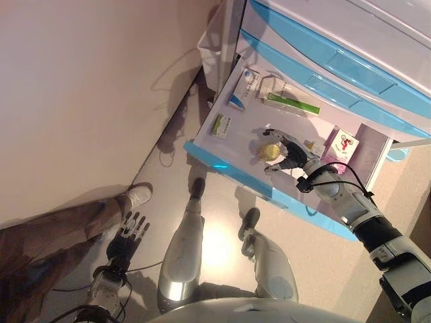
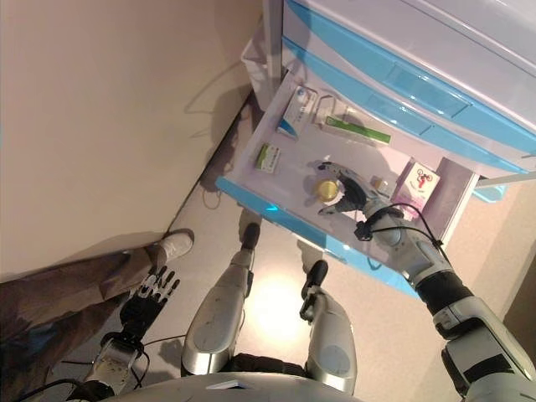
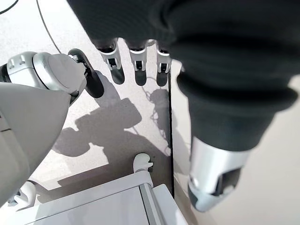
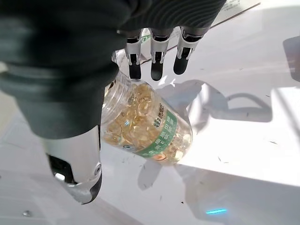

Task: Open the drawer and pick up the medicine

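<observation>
- The left hand point(image 1: 132, 229) hangs low, well apart from the cabinet and out over the floor point(image 1: 222, 249), with its fingers straight and spread and nothing in them; a person's shoe point(image 1: 138, 195) and trouser leg lie just beside it. It looks idle in this step.
- The drawer point(image 1: 202, 149) is already pulled out, so the opening part of the task appears done and the step in hand is the pick-up.
- On the drawer's far side from the right hand lie a small green-and-white box point(image 1: 220, 125) and a blue-and-white box point(image 1: 244, 89); past the fingertips, nearer the cabinet front, lies a long green-and-white box point(image 1: 288, 101).
- The right hand point(image 2: 347, 191) reaches into the drawer and sits on the medicine bottle point(image 4: 147, 124), a clear bottle of yellow capsules with a green label, standing upright on the drawer floor.
- In the right wrist view the fingers point(image 4: 157, 56) arch over the bottle's far side and the thumb comes down along its near side; the hand brackets it loosely and is not visibly clamped on it.
- Behind the right wrist, a pink-and-white box point(image 1: 341, 146) stands apart from the bottle.
- The next move, as I judge it, calls for closing fingers and thumb firmly round the bottle, then lifting straight up; an upright bottle may tip over if the squeeze is uneven.
</observation>
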Motion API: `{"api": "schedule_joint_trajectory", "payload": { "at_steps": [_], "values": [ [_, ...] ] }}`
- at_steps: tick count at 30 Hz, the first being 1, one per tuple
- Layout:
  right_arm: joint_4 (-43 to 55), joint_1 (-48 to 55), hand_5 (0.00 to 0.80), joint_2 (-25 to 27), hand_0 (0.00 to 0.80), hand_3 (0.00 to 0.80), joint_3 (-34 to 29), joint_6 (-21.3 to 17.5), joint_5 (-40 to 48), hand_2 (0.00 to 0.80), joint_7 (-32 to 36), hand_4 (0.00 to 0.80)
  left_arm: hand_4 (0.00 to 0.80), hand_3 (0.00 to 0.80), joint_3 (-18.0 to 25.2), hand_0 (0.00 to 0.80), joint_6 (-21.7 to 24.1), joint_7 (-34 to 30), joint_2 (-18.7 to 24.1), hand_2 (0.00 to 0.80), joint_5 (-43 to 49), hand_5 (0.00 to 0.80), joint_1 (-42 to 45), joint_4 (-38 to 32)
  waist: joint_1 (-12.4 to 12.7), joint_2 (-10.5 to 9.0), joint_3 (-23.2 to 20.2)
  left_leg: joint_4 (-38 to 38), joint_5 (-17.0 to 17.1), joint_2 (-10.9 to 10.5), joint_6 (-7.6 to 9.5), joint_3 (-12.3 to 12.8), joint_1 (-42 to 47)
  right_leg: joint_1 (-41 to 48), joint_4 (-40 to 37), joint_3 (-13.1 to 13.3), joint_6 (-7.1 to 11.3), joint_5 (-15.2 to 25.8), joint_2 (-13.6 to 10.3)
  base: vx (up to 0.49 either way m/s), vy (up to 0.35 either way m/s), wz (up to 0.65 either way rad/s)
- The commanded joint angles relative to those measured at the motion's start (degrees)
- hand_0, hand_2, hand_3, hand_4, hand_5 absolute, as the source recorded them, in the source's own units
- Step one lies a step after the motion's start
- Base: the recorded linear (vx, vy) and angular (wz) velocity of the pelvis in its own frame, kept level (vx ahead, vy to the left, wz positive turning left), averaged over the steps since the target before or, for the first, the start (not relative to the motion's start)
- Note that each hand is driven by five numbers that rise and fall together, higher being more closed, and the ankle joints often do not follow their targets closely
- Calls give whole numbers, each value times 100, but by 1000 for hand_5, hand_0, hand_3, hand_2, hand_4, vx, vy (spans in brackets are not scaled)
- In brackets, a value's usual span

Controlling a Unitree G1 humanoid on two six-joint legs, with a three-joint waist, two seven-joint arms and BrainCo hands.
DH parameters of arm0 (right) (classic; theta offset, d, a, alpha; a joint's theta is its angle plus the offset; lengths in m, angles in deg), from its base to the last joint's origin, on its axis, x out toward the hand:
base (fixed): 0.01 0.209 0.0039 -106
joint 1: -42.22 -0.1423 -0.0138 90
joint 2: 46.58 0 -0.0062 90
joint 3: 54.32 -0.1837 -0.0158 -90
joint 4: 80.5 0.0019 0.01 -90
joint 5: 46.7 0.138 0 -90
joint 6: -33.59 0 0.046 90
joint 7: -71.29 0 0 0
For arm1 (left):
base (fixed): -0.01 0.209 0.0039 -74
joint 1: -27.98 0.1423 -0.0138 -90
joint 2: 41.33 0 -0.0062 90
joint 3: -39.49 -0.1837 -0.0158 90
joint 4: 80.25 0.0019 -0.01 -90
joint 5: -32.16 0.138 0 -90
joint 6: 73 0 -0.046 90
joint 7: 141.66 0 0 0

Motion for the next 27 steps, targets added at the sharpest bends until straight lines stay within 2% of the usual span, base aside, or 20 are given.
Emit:
{"api": "schedule_joint_trajectory", "payload": {
  "at_steps": [1, 27],
  "values": [
    [62, -152, 0, 93, 0, 0, 297, -90, -44, 0, -111, 0, 0, 0, -241, 0, 3, -28, -18, 0, 55, 0, 148, -86, 30, 52, -273, 438, -631, -120, 81, 95, -206, -403, 57, 5, 4, 423, -43, 0, 0, 0],
    [-451, -179, 0, -101, 0, 0, 345, 34, -245, 0, -482, 0, 0, 0, -272, 0, -26, -24, -5, 0, 67, 0, 132, -93, 58, 69, -231, 471, -639, -133, 108, 71, -226, -444, 100, -8, 15, 446, -54, 0, 0, 0]
  ]
}}
